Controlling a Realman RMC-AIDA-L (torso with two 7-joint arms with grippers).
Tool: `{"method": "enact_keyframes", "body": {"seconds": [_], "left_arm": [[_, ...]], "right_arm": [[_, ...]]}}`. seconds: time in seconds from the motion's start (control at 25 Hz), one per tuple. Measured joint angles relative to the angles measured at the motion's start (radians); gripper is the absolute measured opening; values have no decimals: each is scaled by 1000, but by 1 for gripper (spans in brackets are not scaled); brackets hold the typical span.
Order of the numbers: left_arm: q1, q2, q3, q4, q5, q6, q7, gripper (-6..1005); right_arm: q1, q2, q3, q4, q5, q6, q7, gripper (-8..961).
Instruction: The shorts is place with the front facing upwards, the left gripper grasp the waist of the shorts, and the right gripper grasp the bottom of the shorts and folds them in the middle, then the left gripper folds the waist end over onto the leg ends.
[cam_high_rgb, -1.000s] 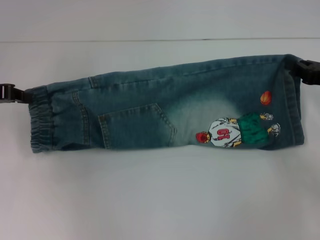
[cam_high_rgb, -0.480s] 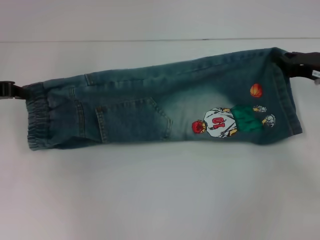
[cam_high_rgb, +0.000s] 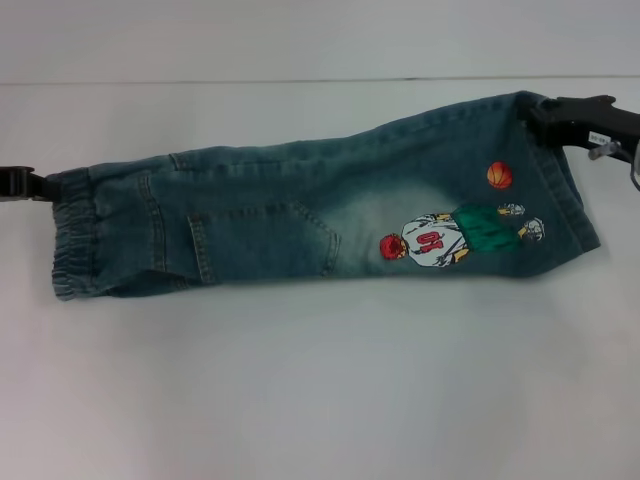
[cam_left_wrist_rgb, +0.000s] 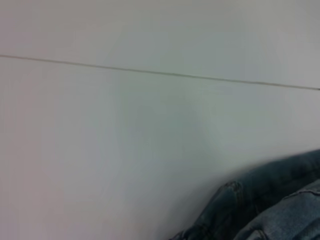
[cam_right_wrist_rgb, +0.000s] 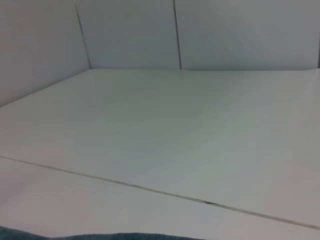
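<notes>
Now my left gripper (cam_high_rgb: 40, 186) pinches the elastic waist and my right gripper (cam_high_rgb: 540, 113) the leg hem; the shorts (cam_high_rgb: 320, 215) span the white surface (cam_high_rgb: 320, 390); denim looks soft, floppy, best held by its edges.

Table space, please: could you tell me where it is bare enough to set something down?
The white table is bare in front of the denim shorts and behind them. The left gripper and right gripper crowd the two ends.

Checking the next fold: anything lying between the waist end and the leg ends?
Nothing visible. The shorts lie already folded lengthwise on bare table. Left gripper holds the waist, right gripper the leg ends; only denim lies between.
</notes>
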Motion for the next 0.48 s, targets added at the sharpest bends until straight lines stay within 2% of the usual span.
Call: {"method": "enact_keyframes", "body": {"seconds": [0.16,0.48], "left_arm": [[1,-9,7,-2,-3,-26,-1,26],[0,-11,8,-6,-3,-48,-7,26]], "right_arm": [[4,4,-15,2,21,13,-21,37],[3,7,-19,-7,37,-7,-52,37]]}}
